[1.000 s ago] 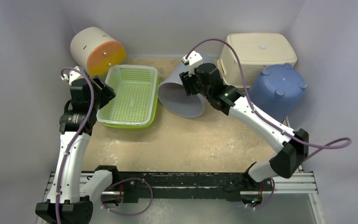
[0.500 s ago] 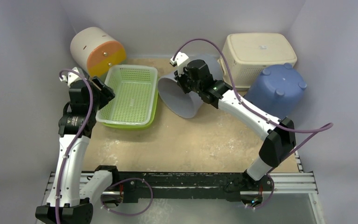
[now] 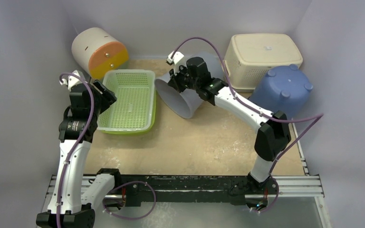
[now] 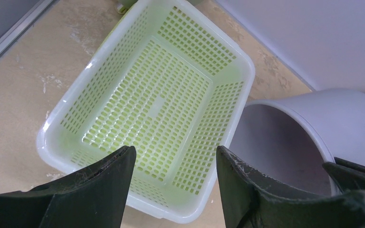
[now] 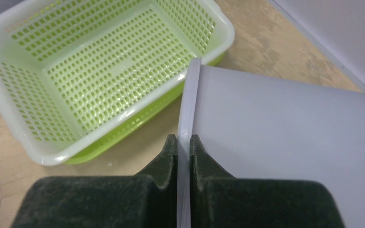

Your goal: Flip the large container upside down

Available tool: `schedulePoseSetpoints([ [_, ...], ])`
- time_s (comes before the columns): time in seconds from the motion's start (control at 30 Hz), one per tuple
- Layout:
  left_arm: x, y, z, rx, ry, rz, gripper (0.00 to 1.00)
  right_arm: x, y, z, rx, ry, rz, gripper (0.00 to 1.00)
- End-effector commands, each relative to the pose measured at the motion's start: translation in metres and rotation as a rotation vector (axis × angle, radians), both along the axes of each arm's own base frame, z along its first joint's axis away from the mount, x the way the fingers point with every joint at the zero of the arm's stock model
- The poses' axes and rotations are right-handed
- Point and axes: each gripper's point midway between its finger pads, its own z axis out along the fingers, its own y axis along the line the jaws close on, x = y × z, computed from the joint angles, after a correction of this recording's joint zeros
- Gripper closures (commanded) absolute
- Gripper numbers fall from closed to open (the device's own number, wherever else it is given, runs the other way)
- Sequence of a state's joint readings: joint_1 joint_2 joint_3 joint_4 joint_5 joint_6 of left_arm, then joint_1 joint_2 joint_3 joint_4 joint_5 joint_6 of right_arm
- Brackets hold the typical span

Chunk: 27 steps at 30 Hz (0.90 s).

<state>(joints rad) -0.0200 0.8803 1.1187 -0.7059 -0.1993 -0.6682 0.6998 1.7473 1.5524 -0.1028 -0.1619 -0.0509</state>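
Right pincer (image 5: 183, 137): clenched on the lip of the grey bucket (image 5: 290, 142), one finger on each side of the thin rim (image 5: 188, 104).
Left pincer (image 4: 175, 152): released, jaws wide apart, nothing between them; it hovers over the near edge of the green basket (image 4: 240, 61).
Where the bucket is: on its side on the tabletop (image 3: 204, 137), directly in my right pincer's bite. The body runs off to the right of those fingers and the rim climbs straight ahead of them.
Long axis: roughly level with the tabletop. The open mouth faces left of the right pincer, toward the basket. The closed base points away to the right, toward the back wall.
Nearer arm: the right one, since it already has the rim. From the left pincer the bucket's mouth lies ahead and to the right, across the basket's corner, apart from those fingers.
Neighbour: the basket sits just left of the gripped rim. I cannot tell whether the two touch.
What the move turns on, as I judge it: the grip is at the mouth end, so the base has to swing up and over while the rim goes down flat onto the tabletop.
Risk, as I judge it: it is a narrow pinch on a thin lip, so the bucket may twist or slip. The rim may also catch the basket on its way round.
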Motion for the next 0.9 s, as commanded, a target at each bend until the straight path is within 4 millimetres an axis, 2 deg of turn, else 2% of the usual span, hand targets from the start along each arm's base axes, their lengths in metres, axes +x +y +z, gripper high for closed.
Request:
schedulePoseSetpoints([
  [0.0, -0.003, 0.007, 0.011, 0.03, -0.023, 0.017, 0.37, -0.061, 0.009, -0.125, -0.21, 0.335, 0.176, 1.0],
  [0.17, -0.007, 0.01, 0.012, 0.05, -0.012, 0.03, 0.37, -0.078, 0.002, -0.165, -0.251, 0.401, 0.176, 1.0],
  [0.33, -0.006, 0.01, 0.007, 0.044, 0.0, 0.028, 0.37, -0.09, -0.015, -0.197, -0.31, 0.445, 0.149, 1.0],
  [0.63, -0.003, 0.01, 0.004, 0.047, 0.01, 0.026, 0.37, -0.092, -0.027, -0.208, -0.33, 0.466, 0.083, 1.0],
  [0.87, 0.003, 0.008, 0.001, 0.042, 0.013, 0.017, 0.37, -0.075, -0.037, -0.201, -0.354, 0.417, -0.023, 1.0],
])
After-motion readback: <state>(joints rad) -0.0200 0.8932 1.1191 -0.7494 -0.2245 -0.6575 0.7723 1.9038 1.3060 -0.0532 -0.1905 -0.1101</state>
